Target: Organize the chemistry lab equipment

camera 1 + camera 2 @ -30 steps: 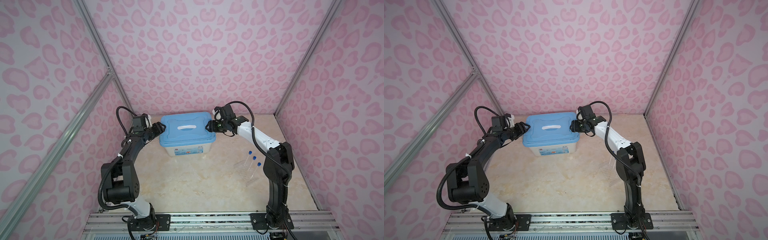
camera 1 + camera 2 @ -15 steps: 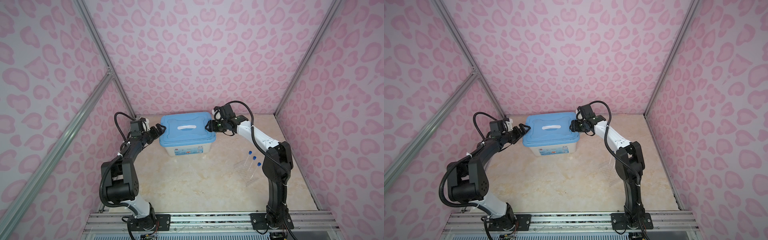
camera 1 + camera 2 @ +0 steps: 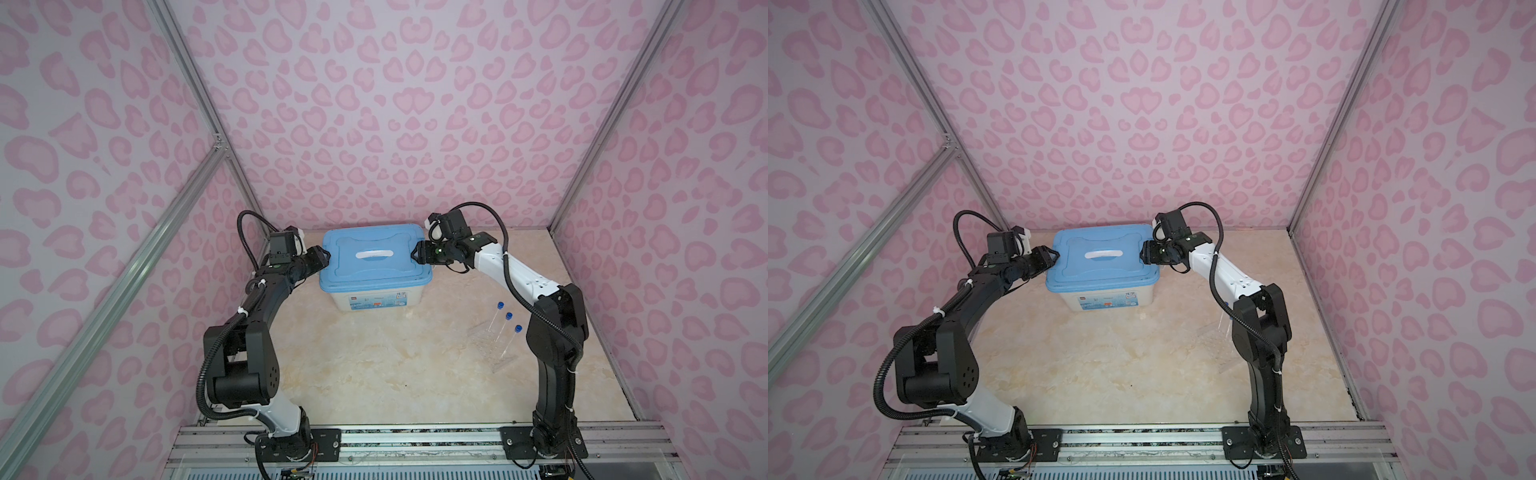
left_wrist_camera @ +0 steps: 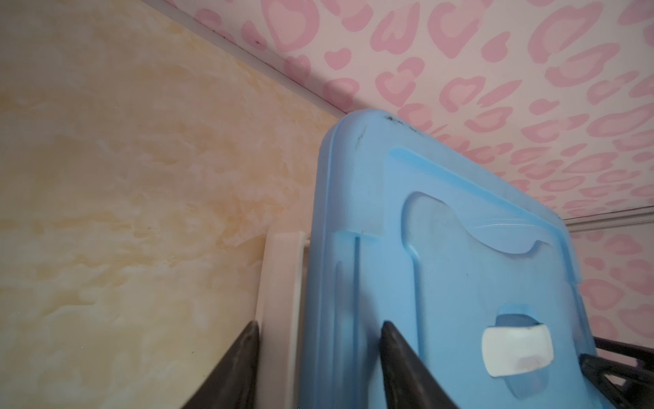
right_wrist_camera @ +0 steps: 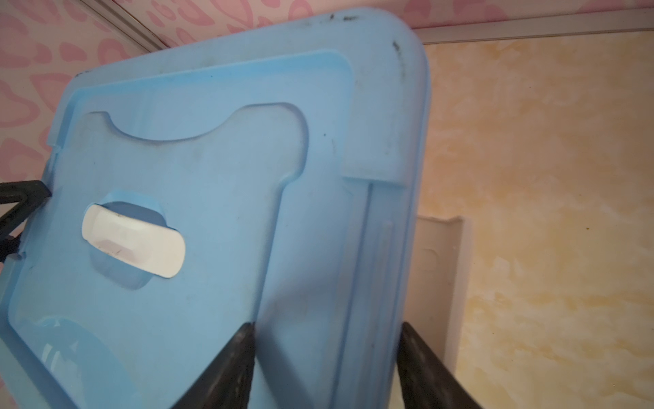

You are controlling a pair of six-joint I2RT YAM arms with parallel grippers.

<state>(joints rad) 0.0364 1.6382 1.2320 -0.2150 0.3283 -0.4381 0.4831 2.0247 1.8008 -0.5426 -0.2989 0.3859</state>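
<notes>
Left gripper point(image 3: 324, 257) is closing on the left short edge of the blue lid point(image 3: 374, 272). Right gripper point(image 3: 417, 254) hasn't budged from the right short edge.

Top views: lid is seated on the white bin point(image 3: 374, 302) at the back of the table point(image 3: 374, 374). Three blue-capped test tubes point(image 3: 508, 318) sit in the clear tube rack point(image 3: 484, 338), front-right, well apart from the bin and just beside the right arm. In a top view that arm hides nearly all of them. No other glassware shows; my guess is it's in the bin.

Left wrist: jaws straddle the lid rim plus the white latch point(image 4: 283, 283), one finger against the latch's outer face, one over the lid top. Can't tell if it's clamped.

Right wrist: jaws sit astride the opposite rim, one finger on top, one outside. The rim fills the gap, so it reads as a pinch on the lid.

Handling: lid looks light, thin and flexy, so it may pop unevenly. Hold both short edges at the rim and lift level. Tubes look light, slick and breakable, and the rack looks tippy. Take one tube at a time just under the cap, with a gentle squeeze.
</notes>
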